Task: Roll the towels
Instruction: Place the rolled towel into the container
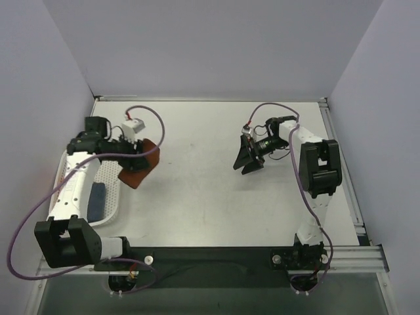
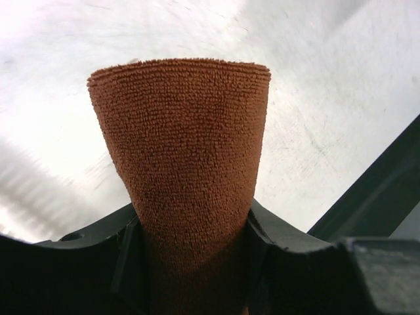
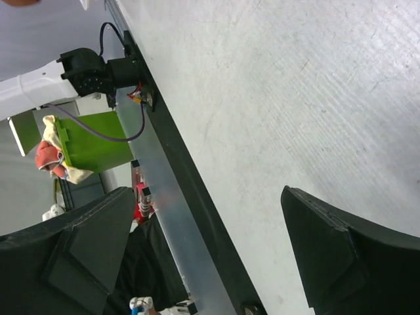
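Item one: rust-brown towel (image 1: 141, 165), at 9 o'clock on the table (image 1: 203, 203), bunched into a thick roll and clamped between the fingers of the left gripper (image 1: 136, 156); in the left wrist view its free end flares out past the fingers over the bare tabletop (whether it touches the surface cannot be told). Item two: blue towel (image 1: 97, 201), lying inside the white basket (image 1: 114, 191) at the table's 8 o'clock edge, partly hidden under the left arm. Item three: right gripper (image 1: 248, 161), at about 2 o'clock from the table's centre, fingers spread wide with nothing between them, the table, its dark edge rail and things beyond it showing in the gap. Item four: green bin (image 3: 92, 141), off the table at 9 o'clock in the right wrist view, cloths draped at its rim.
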`<state>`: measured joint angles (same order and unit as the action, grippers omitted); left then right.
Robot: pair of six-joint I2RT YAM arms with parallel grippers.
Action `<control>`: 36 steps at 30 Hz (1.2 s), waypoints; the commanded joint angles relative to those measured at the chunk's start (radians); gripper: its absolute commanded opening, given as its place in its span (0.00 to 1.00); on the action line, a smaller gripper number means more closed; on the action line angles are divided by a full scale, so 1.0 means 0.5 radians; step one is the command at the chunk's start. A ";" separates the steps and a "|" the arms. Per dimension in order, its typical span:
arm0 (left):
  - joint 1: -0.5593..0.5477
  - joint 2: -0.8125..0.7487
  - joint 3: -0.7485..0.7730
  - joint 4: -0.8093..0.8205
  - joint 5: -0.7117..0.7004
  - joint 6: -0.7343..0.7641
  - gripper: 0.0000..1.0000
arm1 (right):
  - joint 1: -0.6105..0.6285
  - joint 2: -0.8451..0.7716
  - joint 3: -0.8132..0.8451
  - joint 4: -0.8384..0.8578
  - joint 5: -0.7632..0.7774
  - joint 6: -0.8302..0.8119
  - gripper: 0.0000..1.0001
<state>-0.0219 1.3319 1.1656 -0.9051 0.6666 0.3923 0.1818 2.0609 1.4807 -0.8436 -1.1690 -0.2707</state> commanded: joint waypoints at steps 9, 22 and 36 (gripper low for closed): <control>1.595 0.085 0.240 -0.902 0.296 0.706 0.00 | -0.026 -0.103 0.070 -0.353 -0.009 -0.152 1.00; 1.645 0.174 -0.119 -0.445 0.063 0.265 0.00 | -0.026 -0.051 0.061 -0.365 0.025 -0.167 1.00; 1.455 0.508 -0.233 -0.175 -0.124 -0.119 0.00 | -0.035 -0.011 0.045 -0.362 0.056 -0.195 1.00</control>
<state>0.7166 1.5654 1.0527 -1.0447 0.6125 0.3798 0.1696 2.0438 1.4960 -0.9661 -1.1484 -0.3466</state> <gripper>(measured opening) 0.520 0.999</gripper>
